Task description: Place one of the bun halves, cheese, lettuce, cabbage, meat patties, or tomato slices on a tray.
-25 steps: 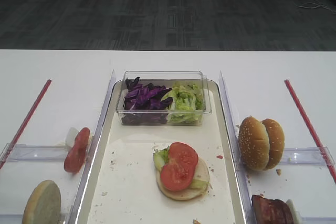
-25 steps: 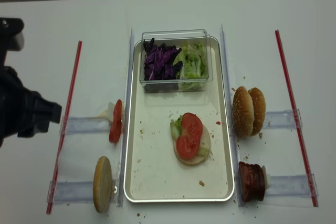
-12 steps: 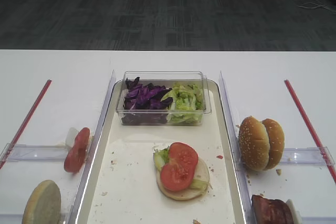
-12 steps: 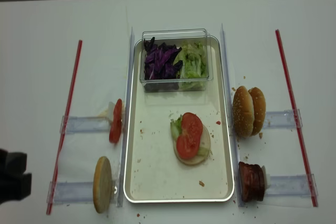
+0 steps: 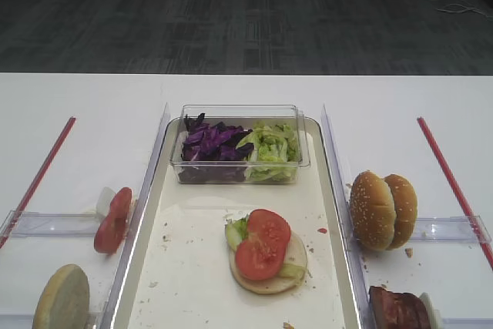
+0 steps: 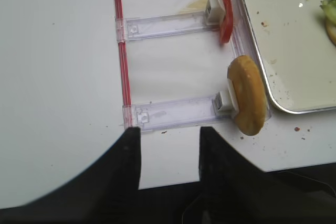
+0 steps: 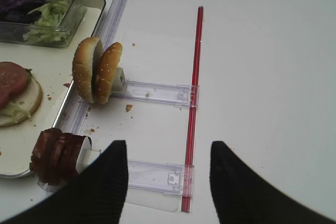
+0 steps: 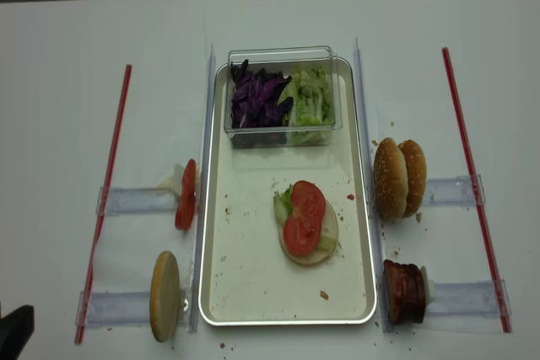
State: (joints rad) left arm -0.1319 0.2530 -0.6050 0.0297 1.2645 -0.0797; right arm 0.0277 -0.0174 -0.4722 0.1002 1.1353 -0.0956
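Observation:
The tray [image 8: 253, 292] holds a bun half topped with lettuce and two tomato slices [image 8: 304, 218]. At its far end a clear box holds cabbage [image 8: 257, 99] and more lettuce [image 8: 310, 100]. To the left, a tomato slice [image 6: 224, 11] and a flat bun half [image 6: 247, 95] stand on edge. On the right are sesame bun halves [image 7: 97, 69] and meat patties [image 7: 56, 155]. My left gripper [image 6: 169, 132] hovers open and empty at the near left table edge. My right gripper [image 7: 168, 145] is open and empty short of the right rack. Cheese is out of view.
Clear plastic racks [image 8: 135, 201] [image 8: 460, 297] lie on both sides of the tray, crossing red strips [image 8: 110, 174] [image 8: 468, 166]. Clear upright walls [image 5: 333, 152] flank the tray. The table's front edge [image 6: 173, 182] is just under the left gripper.
The left arm has drawn back from the left of the table toward the near edge. Only a dark corner of it shows in the overhead view now. The food has not moved.

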